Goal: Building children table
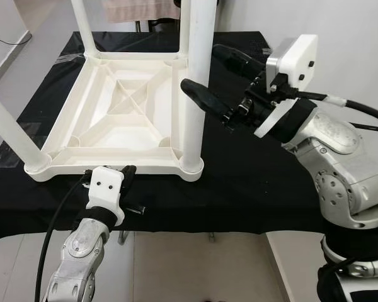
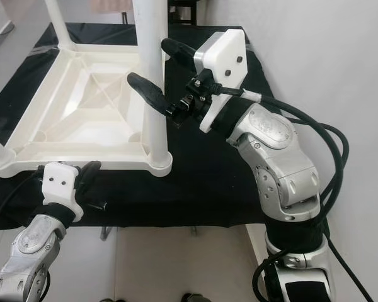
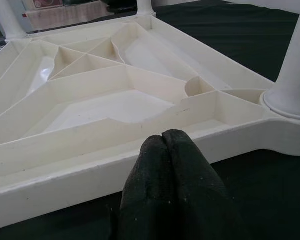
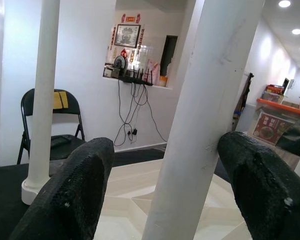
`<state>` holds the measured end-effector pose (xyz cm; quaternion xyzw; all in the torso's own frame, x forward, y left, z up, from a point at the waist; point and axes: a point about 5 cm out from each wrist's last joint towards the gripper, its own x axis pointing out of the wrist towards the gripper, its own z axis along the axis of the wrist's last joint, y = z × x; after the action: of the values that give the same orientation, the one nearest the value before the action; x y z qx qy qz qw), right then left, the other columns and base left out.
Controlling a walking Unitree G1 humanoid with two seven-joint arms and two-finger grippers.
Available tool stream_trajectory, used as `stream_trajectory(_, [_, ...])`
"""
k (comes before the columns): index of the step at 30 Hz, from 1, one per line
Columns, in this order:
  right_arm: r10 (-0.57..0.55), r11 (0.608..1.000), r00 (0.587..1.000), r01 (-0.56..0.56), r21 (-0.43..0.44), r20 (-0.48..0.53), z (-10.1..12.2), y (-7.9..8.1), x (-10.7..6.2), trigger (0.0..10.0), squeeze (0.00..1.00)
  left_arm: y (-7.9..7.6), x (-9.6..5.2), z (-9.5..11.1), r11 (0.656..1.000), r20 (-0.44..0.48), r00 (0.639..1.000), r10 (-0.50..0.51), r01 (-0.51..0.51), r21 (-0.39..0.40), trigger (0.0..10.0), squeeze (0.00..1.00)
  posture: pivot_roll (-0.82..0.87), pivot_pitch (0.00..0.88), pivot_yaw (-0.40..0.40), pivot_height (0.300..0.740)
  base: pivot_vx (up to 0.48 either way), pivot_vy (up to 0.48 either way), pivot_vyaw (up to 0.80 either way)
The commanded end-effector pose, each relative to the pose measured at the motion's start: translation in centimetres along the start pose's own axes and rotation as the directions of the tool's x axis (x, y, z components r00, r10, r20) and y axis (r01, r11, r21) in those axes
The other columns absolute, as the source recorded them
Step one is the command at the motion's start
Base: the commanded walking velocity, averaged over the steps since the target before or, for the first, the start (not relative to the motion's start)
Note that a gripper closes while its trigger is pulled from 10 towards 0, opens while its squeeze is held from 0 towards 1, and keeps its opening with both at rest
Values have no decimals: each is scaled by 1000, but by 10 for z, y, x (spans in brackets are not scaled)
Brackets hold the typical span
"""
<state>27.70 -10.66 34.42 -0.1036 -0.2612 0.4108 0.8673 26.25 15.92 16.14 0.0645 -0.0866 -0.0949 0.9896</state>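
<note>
On the black-covered counter (image 1: 252, 189) sits the white plastic children's table (image 1: 123, 116), upside down, legs up. Right hand (image 1: 215, 74) is open, fingers either side of the near-right leg (image 1: 196, 75), not clamped on it. Left hand (image 1: 123, 173) is closed on nothing, fingertips (image 3: 167, 150) pressed together right at the tabletop's near edge. Black folding chair (image 4: 50, 125) stands far behind.

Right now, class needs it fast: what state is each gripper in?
Left gripper: closed, holding nothing, at the tabletop's near edge.
Right gripper: open, fingers either side of the upright table leg.
</note>
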Motion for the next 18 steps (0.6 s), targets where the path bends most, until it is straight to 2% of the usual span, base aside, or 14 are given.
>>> stream_trajectory(1, [-39, 999, 999, 39, 2, -1, 2, 1, 8, 10000, 0, -2, -2, -5, 1000, -18, 1000, 2, -2, -6, 10000, 0, -10, 178, -63, 740, 0, 0, 0])
stream_trajectory(2, [-39, 999, 999, 39, 2, -1, 2, 1, 8, 10000, 0, -2, -2, -5, 1000, -18, 1000, 2, -2, -6, 10000, 0, -10, 178, -63, 740, 0, 0, 0])
stream_trajectory(5, [-135, 990, 991, 136, 35, -22, 0, -8, 16, 10000, 0, -1, -3, -5, 1000, -17, 1000, 7, -7, -4, 10000, 0, -7, 180, -67, 740, 0, 0, 0])
stream_trajectory(15, [-185, 981, 982, 186, 59, -34, 5, -18, 20, 10000, 0, 4, -6, -6, 999, -23, 999, 33, -32, 5, 10000, 0, -23, 182, -71, 740, 0, 0, 0])
stream_trajectory(18, [-252, 963, 967, 254, 92, -33, 9, -26, 25, 10000, 0, 13, -12, -7, 996, -21, 996, 86, -85, 31, 10000, 0, -16, 184, -74, 740, 0, 0, 0])
